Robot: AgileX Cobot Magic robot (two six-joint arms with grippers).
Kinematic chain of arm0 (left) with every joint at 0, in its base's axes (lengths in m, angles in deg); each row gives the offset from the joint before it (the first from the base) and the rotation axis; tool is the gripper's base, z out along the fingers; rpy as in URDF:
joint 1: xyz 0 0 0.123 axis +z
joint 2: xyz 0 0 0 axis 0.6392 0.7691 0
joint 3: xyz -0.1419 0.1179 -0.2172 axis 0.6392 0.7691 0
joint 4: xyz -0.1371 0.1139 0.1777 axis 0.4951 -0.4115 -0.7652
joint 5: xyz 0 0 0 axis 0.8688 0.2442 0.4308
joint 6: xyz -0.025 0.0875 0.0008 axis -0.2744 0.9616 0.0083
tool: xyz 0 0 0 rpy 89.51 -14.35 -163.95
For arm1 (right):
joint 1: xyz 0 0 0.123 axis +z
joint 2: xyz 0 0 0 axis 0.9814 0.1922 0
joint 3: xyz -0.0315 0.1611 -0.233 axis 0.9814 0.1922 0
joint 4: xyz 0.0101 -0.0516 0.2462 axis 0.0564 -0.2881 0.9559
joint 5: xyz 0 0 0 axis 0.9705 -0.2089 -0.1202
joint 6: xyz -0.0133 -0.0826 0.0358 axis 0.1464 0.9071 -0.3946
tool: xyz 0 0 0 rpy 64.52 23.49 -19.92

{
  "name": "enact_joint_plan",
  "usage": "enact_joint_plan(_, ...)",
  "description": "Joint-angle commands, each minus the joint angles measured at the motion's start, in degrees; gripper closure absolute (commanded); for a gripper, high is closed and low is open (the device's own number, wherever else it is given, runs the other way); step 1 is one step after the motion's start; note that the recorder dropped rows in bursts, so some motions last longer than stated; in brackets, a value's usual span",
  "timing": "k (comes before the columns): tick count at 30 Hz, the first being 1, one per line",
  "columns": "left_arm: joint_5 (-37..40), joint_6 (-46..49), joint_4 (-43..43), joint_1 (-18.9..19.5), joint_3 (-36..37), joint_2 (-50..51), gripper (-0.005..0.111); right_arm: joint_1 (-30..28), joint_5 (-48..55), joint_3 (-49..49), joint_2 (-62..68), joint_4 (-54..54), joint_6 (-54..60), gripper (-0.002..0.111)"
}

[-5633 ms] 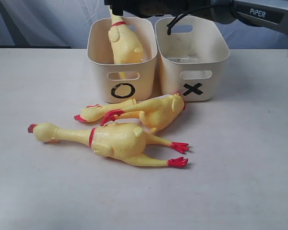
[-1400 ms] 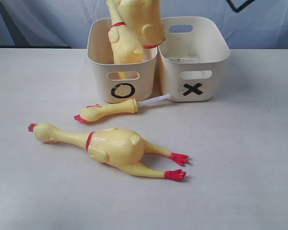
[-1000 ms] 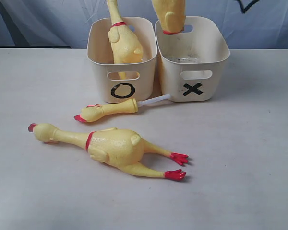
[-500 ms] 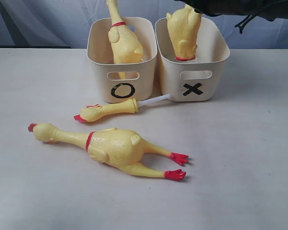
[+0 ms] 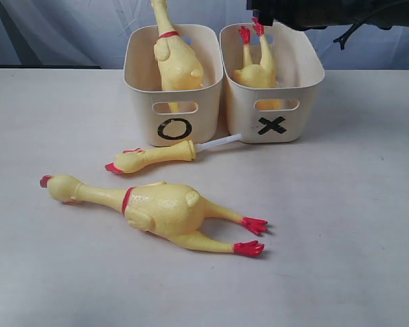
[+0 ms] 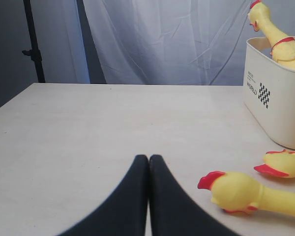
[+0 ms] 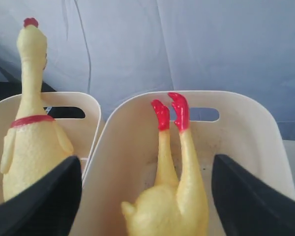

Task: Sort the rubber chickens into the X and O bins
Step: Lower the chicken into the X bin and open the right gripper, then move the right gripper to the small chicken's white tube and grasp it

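Spread wide, my right pincer hung over the X bin with nothing between its black fingers; it had let go. My left pincer was clenched, tips pressed together on nothing, well above the table.

That pale table carried everything. At its far side the two cream tubs stood just beside each other: the O bin on the left of the exterior view, the X bin on the right, each with its black mark facing the camera.

Of the chickens, the lying large chicken was stretched on its side on the table in front of the bins, well apart from them, red comb to the left and red feet to the right. Its head lay near my left pincer. The upright large chicken stood in the O bin, neck and head rising above the rim.

The smaller chicken sat head-down in the X bin, its red feet sticking up past the rim, right under my open right pincer.

Smallest, a head-and-neck piece lay in front of the O bin, and its thin white stem pointed toward the foot of the X bin.
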Motion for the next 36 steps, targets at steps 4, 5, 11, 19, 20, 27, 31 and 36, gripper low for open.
enact_joint_plan(4, -0.4, -0.21, 0.14, -0.1, -0.14, -0.3, 0.107, 2.67, 13.78, -0.25, -9.97, -4.64, 9.58, 0.039)
enact_joint_plan(5, -0.4, -0.21, 0.14, -0.1, -0.14, -0.3, 0.107, 5.02, 18.25, -0.25, -11.39, -4.75, 16.53, 0.039)
enact_joint_plan(11, -0.4, -0.21, 0.14, -0.1, -0.14, -0.3, 0.107, 14.88, 30.56, -0.25, -12.58, -6.74, 37.76, 0.039)
enact_joint_plan(19, -0.4, -0.21, 0.14, -0.1, -0.14, -0.3, 0.107, 22.39, 39.06, -0.25, -8.78, -24.99, 35.23, 0.039)
enact_joint_plan(20, -0.4, -0.21, 0.14, -0.1, -0.14, -0.3, 0.107, 22.76, 39.49, -0.25, -8.12, -27.16, 34.6, 0.04)
enact_joint_plan(27, -0.4, -0.21, 0.14, -0.1, -0.14, -0.3, 0.107, 24.19, 43.06, -0.25, -3.55, -31.38, 33.38, 0.062)
enact_joint_plan(31, -0.4, -0.21, 0.14, -0.1, -0.14, -0.3, 0.107, 24.44, 42.56, -0.25, -0.75, -33.66, 33.38, 0.052)
enact_joint_plan(36, -0.4, -0.21, 0.14, -0.1, -0.14, -0.3, 0.107, 24.54, 39.73, -0.25, 2.67, -39.52, 31.41, 0.049)
